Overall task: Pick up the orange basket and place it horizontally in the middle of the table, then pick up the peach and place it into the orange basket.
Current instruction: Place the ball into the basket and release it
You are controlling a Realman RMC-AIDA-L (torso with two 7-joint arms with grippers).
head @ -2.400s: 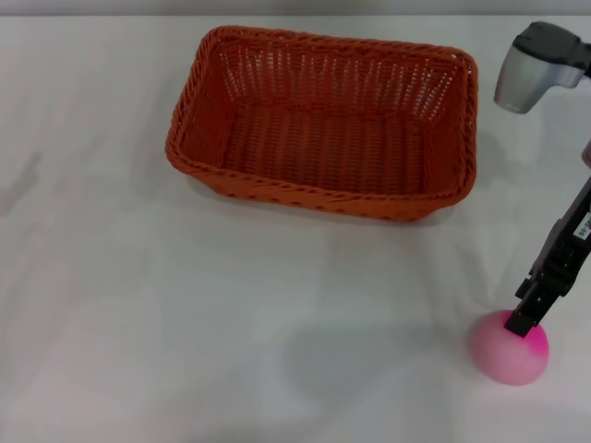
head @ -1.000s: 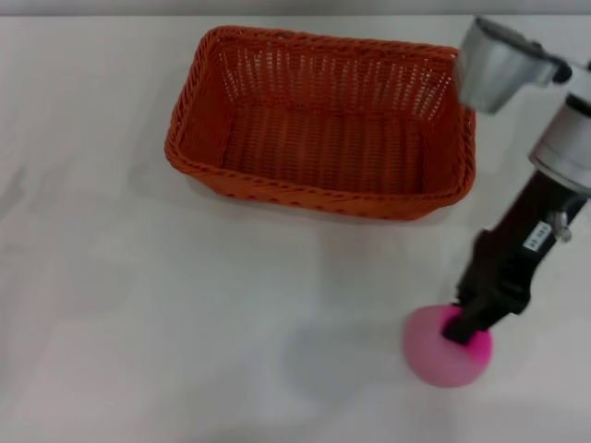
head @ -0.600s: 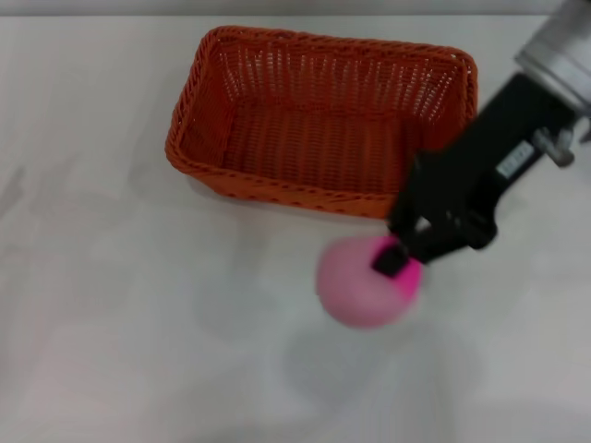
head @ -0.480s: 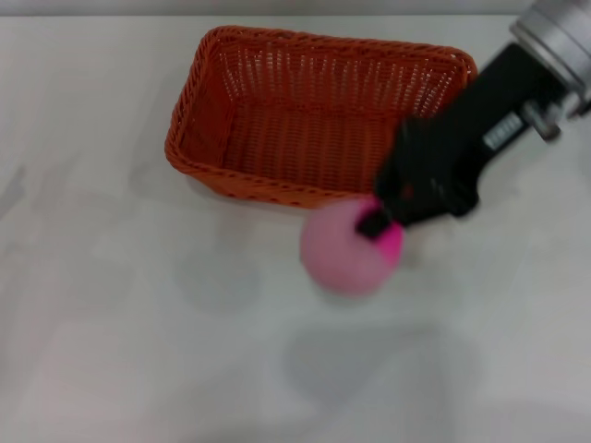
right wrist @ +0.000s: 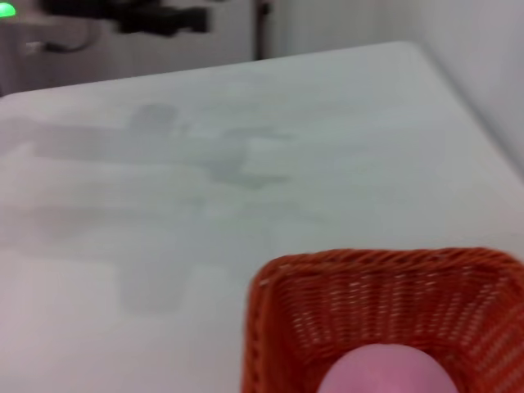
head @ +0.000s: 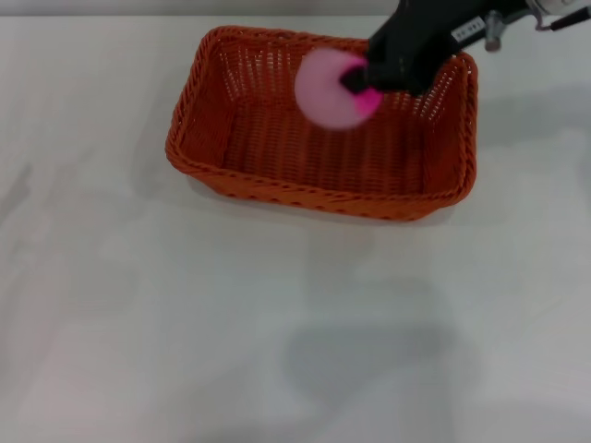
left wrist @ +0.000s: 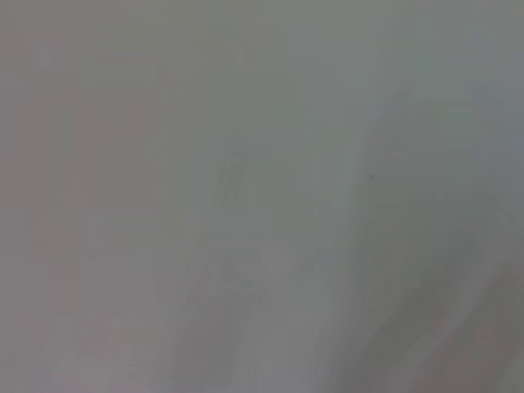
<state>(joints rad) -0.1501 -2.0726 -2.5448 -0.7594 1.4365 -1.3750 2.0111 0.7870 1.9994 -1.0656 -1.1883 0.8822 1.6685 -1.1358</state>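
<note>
The orange basket (head: 323, 125) lies lengthwise across the far middle of the white table (head: 185, 323). Above its inside hangs the pale pink peach (head: 331, 88), with my right gripper (head: 355, 81) shut on its magenta side; the black arm comes in from the upper right. In the right wrist view the peach (right wrist: 385, 370) shows over the basket (right wrist: 327, 303). The left gripper is out of view, and its wrist view shows only a blank grey surface.
The table stretches bare and white in front of and to the left of the basket. Across the far table edge in the right wrist view stands dark equipment (right wrist: 155, 16) with a green light (right wrist: 6, 10).
My right gripper lifted the peach from the near right of the table and carried it left and away, from in front of the basket to above its inside. The basket stayed put.
</note>
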